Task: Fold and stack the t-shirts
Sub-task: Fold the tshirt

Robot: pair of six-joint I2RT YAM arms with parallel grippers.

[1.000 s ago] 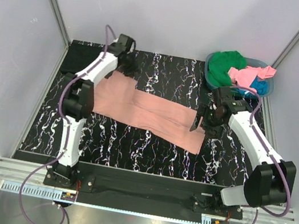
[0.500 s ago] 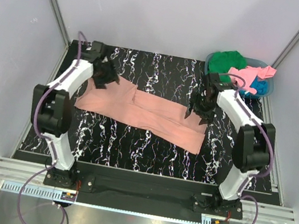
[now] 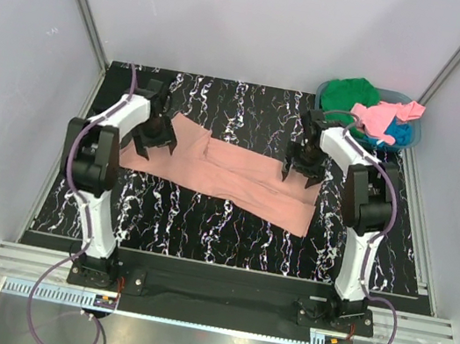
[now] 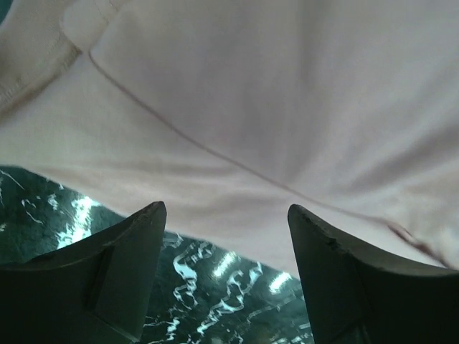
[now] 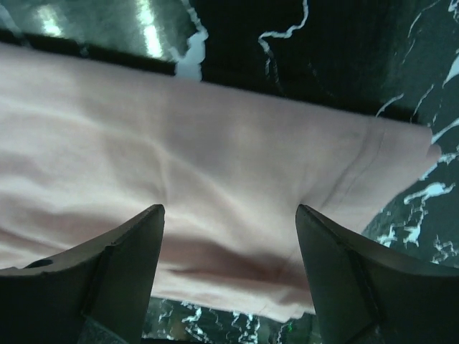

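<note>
The salmon-pink t-shirt (image 3: 229, 176) lies on the black marbled table (image 3: 202, 229) as a long folded strip running left to right. My left gripper (image 3: 154, 146) hangs over the strip's left end, open and holding nothing. In the left wrist view, the left gripper (image 4: 224, 208) frames the shirt (image 4: 272, 93) and its near hem. My right gripper (image 3: 302, 176) hovers over the right end, also open. In the right wrist view, the right gripper (image 5: 229, 208) has pink cloth (image 5: 215, 143) beneath it. Green (image 3: 350, 100), bright pink (image 3: 380, 118) and blue (image 3: 402, 134) t-shirts are heaped in the basket.
The teal basket (image 3: 323, 95) stands at the table's far right corner. A flat black cloth (image 3: 119, 86) lies at the far left corner. Grey walls and metal posts close in the back and both sides.
The left gripper moved leftward and down over the shirt's left end, opening wider. The right gripper moved from the strip's right end toward its far edge, staying open.
</note>
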